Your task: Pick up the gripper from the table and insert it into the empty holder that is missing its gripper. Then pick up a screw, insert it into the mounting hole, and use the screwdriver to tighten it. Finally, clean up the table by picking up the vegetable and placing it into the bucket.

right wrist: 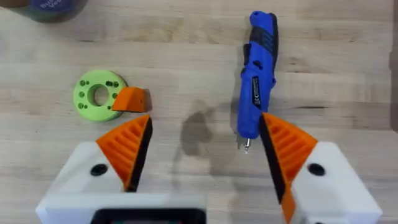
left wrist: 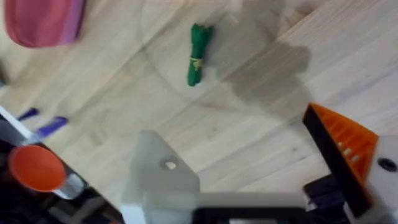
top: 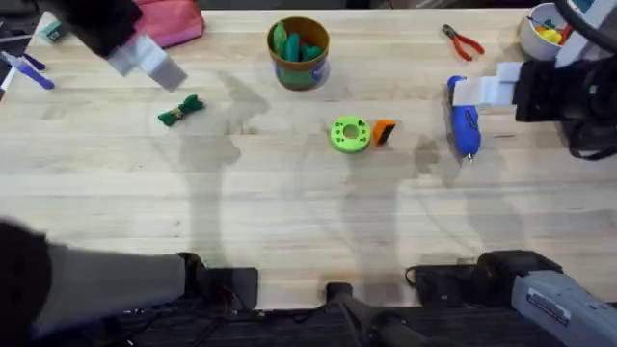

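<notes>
The table [top: 289,222] is pale wood with long straight grain, bare along its near edge by the arm bases. Out in the middle lies the gripper [top: 384,132], a small orange ribbed plastic wedge, touching a bright green round disc [top: 349,134] pierced with small holes. To the right lies the screwdriver [top: 465,123], a glossy blue pen shape with a thin metal tip; its dark label is too small to read. The right gripper [right wrist: 205,152] hovers over it, white fingers with orange ribbed pads [right wrist: 127,146] spread wide and holding nothing. At left lies the vegetable [top: 181,110], a dark green leafy bundle tied with a yellowish band. The left gripper [left wrist: 261,168] hangs above it, spread apart: one finger [left wrist: 158,171] is bare white plastic, the other wears an orange pad. At the far edge stand the round tan bucket [top: 299,53], red-handled pliers [top: 463,40] and a pink pouch [top: 174,21].
</notes>
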Action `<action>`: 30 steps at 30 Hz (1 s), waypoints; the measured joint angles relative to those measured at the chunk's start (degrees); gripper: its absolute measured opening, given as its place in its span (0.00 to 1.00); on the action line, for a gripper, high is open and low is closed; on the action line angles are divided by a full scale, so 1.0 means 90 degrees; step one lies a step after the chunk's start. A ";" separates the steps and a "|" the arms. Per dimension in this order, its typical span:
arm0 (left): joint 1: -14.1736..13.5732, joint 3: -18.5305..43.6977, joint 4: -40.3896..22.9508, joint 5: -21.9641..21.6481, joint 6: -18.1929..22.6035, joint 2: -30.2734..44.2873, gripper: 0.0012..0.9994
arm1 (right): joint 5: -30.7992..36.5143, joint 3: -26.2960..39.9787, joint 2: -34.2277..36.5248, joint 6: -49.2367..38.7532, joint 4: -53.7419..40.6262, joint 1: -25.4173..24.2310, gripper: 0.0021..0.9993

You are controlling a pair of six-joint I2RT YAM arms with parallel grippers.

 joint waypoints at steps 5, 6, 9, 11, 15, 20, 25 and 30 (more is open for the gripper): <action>-0.0067 -0.1226 0.0772 0.0319 -0.0967 -0.0741 0.99 | 0.0002 0.0000 0.0000 0.0000 -0.0004 0.0000 0.99; -0.0128 -0.1461 0.0948 0.0372 -0.1167 -0.0903 0.99 | 0.0000 0.0000 0.0000 0.0000 -0.0004 0.0000 0.99; -0.0346 -0.2011 0.1317 0.0478 -0.1663 -0.1334 0.99 | 0.0000 0.0000 0.0000 0.0000 -0.0004 0.0000 0.99; -0.0493 -0.2247 0.1390 0.0536 -0.1931 -0.1558 0.99 | 0.0002 0.0000 0.0000 0.0000 -0.0004 0.0000 0.99; -0.0680 -0.2346 0.1424 0.0814 -0.2224 -0.1712 0.99 | 0.0001 0.0000 0.0000 0.0000 -0.0008 0.0000 0.99; -0.0721 -0.2351 0.1447 0.1124 -0.2367 -0.1708 0.99 | 0.0002 0.0000 0.0000 0.0000 -0.0191 0.0000 0.99; -0.0721 -0.2351 0.1449 0.1217 -0.2404 -0.1708 0.99 | 0.0001 0.0000 0.0000 0.0000 -0.0454 0.0000 0.99; -0.0721 -0.2351 0.1466 0.1263 -0.2406 -0.1708 0.99 | 0.0000 0.0000 0.0000 0.0000 -0.0913 0.0000 0.99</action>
